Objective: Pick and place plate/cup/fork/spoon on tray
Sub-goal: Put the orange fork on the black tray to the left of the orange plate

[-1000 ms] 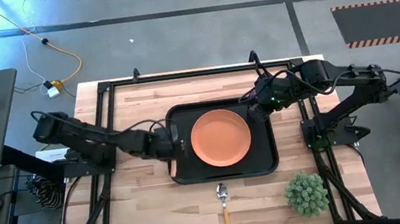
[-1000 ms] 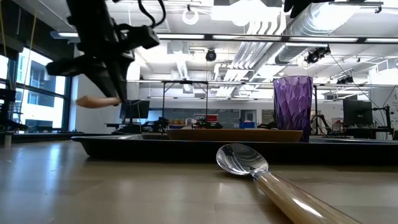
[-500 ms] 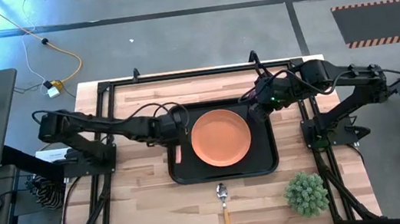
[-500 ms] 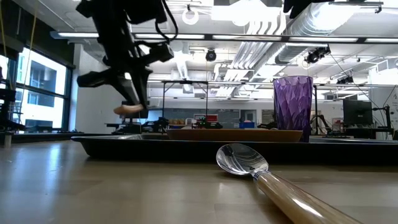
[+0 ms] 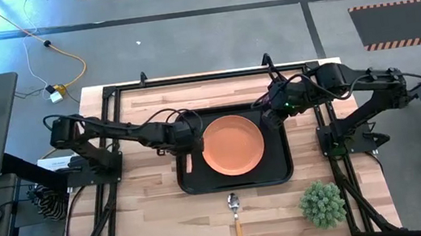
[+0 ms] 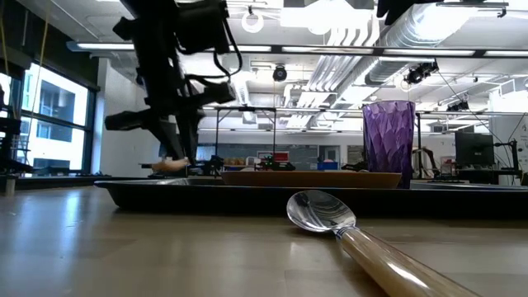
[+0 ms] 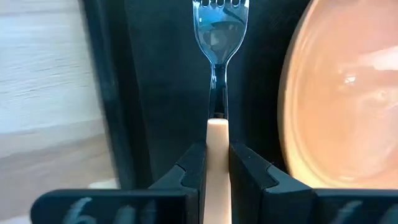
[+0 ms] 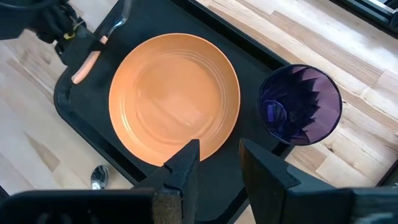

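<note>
My left gripper (image 5: 189,137) is shut on the orange-handled fork (image 7: 217,74) above the left strip of the black tray (image 5: 283,175), just left of the orange plate (image 5: 232,144). The plate lies in the middle of the tray. The purple cup (image 8: 300,106) stands upright in the tray's far right corner. My right gripper (image 8: 217,158) is open and empty above that corner, over the plate's edge and beside the cup. The spoon (image 5: 235,211) lies on the table in front of the tray, its bowl toward the tray. My left gripper pinches the fork's orange handle (image 7: 216,132) between its two fingers, close to where the metal neck begins. The tines (image 7: 221,18) reach out past the fingertips, and the handle's free end (image 5: 187,163) sticks out toward the table's near edge. In the low view the handle end (image 6: 169,165) is just above the tray's rim; I cannot tell whether it touches.
A small green plant (image 5: 322,203) stands at the table's near right. The black frame rails (image 5: 111,106) run along the table's edges. Bare wood lies left of the tray (image 5: 144,200).
My left gripper has carried the fork toward the table's right and a little toward the far edge, from the tray's left rim to over the tray's left strip. It has also gone down: the fork's handle end has dropped close to the tray's rim. My right gripper has kept still.
</note>
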